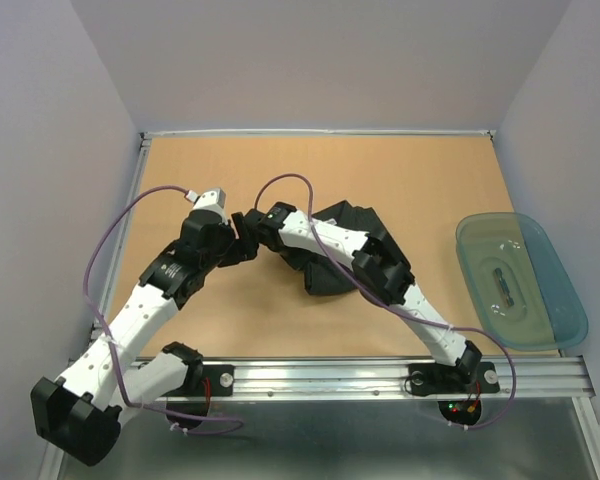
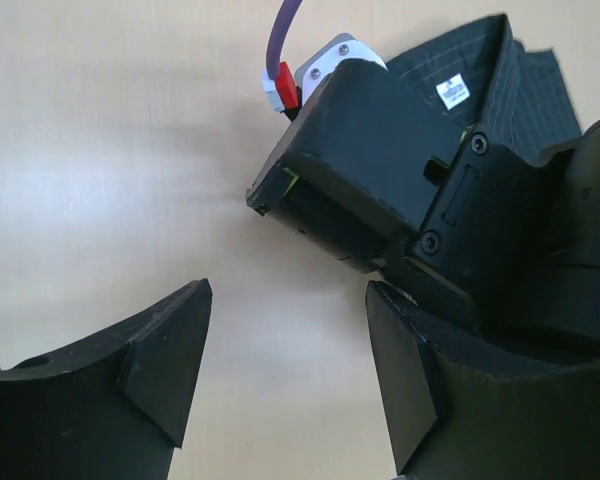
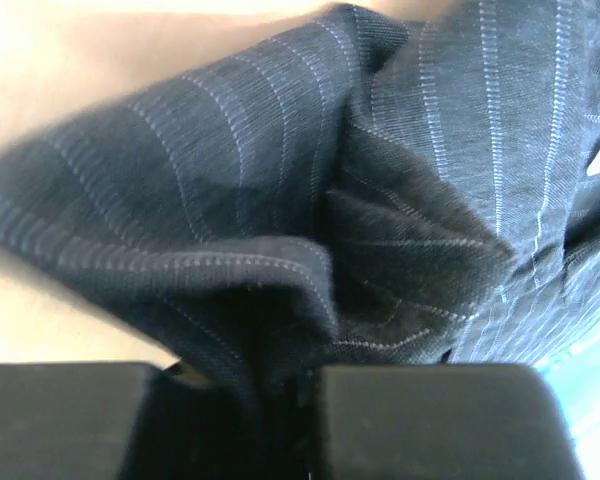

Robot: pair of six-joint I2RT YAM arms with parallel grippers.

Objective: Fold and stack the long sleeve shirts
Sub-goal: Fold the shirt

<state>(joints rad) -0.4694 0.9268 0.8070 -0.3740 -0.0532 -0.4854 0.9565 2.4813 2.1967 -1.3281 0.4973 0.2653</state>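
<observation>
One black pinstriped long sleeve shirt (image 1: pixel 352 220) lies bunched on the table's middle, partly under my right arm. My right gripper (image 1: pixel 252 226) is shut on a fold of its cloth; the right wrist view shows the shirt (image 3: pixel 280 200) pinched between the closed jaws (image 3: pixel 302 378). My left gripper (image 1: pixel 240 250) is open and empty just beside the right one, over bare table (image 2: pixel 288 325). The left wrist view shows the right wrist's black body (image 2: pixel 360 170) close ahead, and behind it the shirt's collar (image 2: pixel 520 90) with a white label.
A teal translucent tray (image 1: pixel 520 280) sits at the table's right edge. The tan tabletop (image 1: pixel 180 180) is walled on the left, back and right. A metal rail (image 1: pixel 380 378) runs along the near edge. Purple cables loop above both wrists.
</observation>
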